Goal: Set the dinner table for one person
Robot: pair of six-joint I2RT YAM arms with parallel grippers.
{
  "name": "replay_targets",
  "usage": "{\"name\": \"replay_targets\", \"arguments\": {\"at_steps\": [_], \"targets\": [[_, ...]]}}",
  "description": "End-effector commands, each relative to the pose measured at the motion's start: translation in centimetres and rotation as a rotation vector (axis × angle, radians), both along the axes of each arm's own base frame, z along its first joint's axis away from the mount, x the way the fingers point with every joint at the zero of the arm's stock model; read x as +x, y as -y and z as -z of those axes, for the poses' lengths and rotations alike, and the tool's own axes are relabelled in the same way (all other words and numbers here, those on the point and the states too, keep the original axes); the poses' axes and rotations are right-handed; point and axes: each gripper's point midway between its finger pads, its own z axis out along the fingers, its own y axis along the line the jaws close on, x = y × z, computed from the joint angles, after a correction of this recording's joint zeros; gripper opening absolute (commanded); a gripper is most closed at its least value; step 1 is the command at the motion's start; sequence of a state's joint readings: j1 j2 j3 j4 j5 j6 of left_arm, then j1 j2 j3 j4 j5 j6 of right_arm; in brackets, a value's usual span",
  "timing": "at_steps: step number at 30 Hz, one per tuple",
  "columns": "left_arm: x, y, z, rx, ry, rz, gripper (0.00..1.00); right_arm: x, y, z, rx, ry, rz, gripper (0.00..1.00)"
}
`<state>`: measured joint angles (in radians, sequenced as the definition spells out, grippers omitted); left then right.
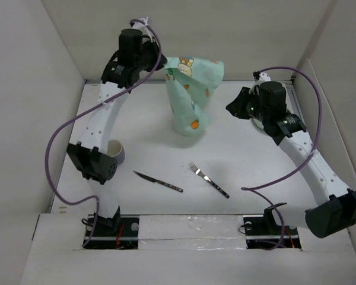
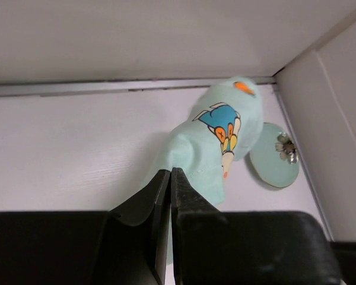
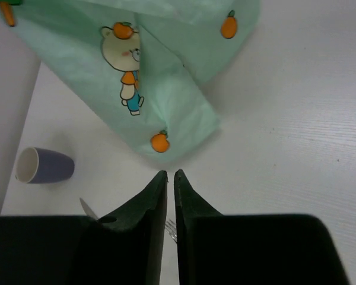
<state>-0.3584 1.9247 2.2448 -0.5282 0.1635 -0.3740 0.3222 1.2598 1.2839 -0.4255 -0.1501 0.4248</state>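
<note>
Near: knife (image 1: 158,181) and fork (image 1: 208,180) lie on the dinner table (image 1: 255,172); right gripper (image 3: 170,175) is seen closed, empty; farther, placemat (image 1: 193,95) is pinched by left gripper (image 2: 170,173) (one corner only); slippage, or dragging onto the fork, is risked.

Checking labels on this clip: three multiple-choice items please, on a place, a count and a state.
1. In the top view, the dark-handled metal fork lies: A) left of the dark-handled metal knife; B) right of it; C) under it.
2. Cutlery pieces on the large white tabletop: A) two; B) one; C) four.
3. The mint-green cartoon-printed cloth placemat: A) lies flat; B) lies folded; C) hangs pinched in the left gripper.
B: the fork sits rightward. A: only knife and fork. C: its top edge is clamped there.
</note>
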Motion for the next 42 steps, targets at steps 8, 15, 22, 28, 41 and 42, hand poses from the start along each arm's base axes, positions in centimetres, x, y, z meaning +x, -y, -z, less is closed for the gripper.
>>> {"name": "replay_targets", "arguments": {"at_steps": [8,15,22,28,41,42], "targets": [[-4.3,-0.2,3.1,-0.082,-0.03,0.129,0.0,3.2,0.1,3.6,-0.004,-0.053,0.085,0.84],[-3.2,1.3,8.2,-0.1,-0.126,0.179,0.0,2.4,-0.6,7.6,0.019,-0.095,0.046,0.81],[-0.9,4.5,9.6,-0.061,-0.13,0.203,0.0,3.7,-1.3,12.5,-0.028,-0.198,0.047,0.03],[4.2,-0.2,12.0,0.211,-0.159,-0.13,0.61,3.8,-5.2,15.6,-0.044,-0.283,-0.019,0.36],[-12.0,0.2,15.6,0.379,-0.164,-0.005,0.01,6.2,-3.0,22.8,-0.23,-0.449,0.158,0.56],[-13.8,0.6,17.9,0.377,-0.21,0.017,0.02,6.5,-3.1,22.8,-0.231,-0.449,0.159,0.55]]}}
